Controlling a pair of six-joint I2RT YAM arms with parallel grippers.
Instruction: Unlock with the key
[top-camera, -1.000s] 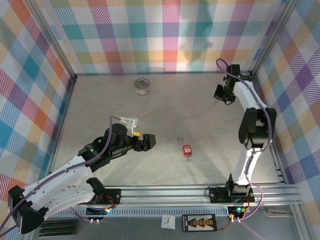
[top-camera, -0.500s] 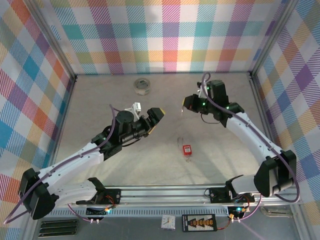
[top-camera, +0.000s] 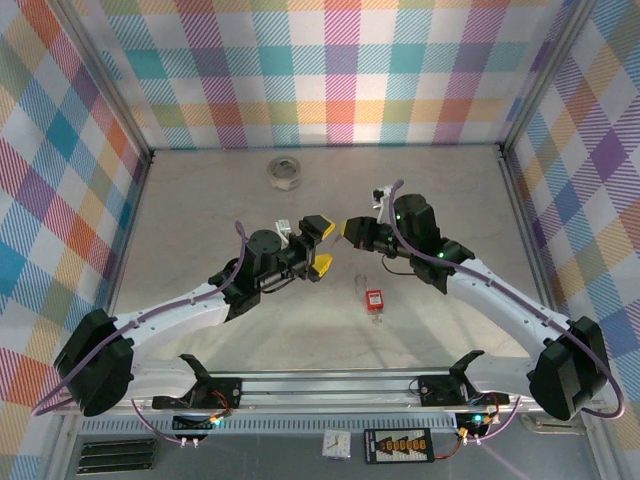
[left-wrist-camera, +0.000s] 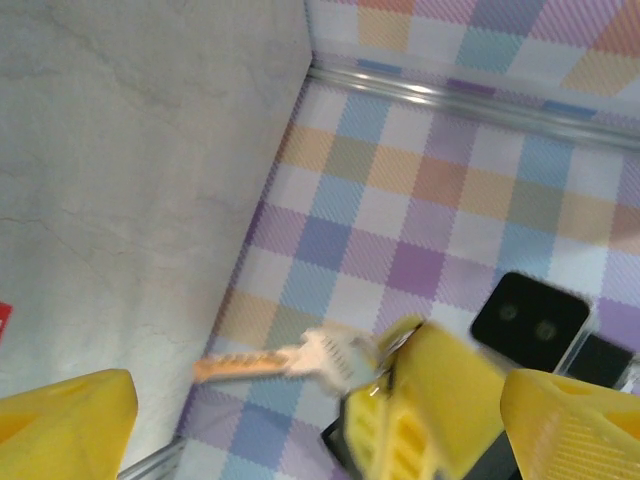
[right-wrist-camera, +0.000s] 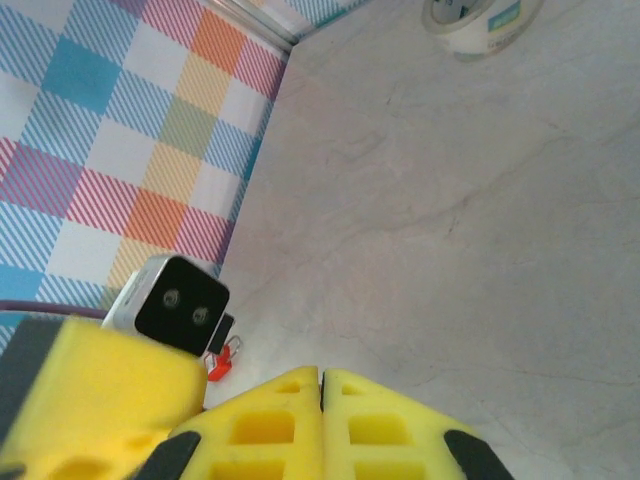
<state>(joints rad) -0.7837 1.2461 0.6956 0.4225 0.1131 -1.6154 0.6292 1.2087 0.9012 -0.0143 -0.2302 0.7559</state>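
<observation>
Two grippers meet nose to nose over the middle of the table (top-camera: 200, 200).

1. A roll of tape (top-camera: 284, 172) lies at 12 o'clock near the back wall, well apart from both arms.
2. The left gripper (top-camera: 324, 247) points toward 3 o'clock, its yellow fingers spread wide.
3. The right gripper (top-camera: 352, 230) faces it, pointing toward 9 o'clock. Its fingers are pressed together on the key (left-wrist-camera: 262, 362), and in the left wrist view the blade juts out toward 9 o'clock.
4. The red padlock (top-camera: 374, 298) lies flat on the table at 5 o'clock from the right gripper, near it but untouched.
</observation>
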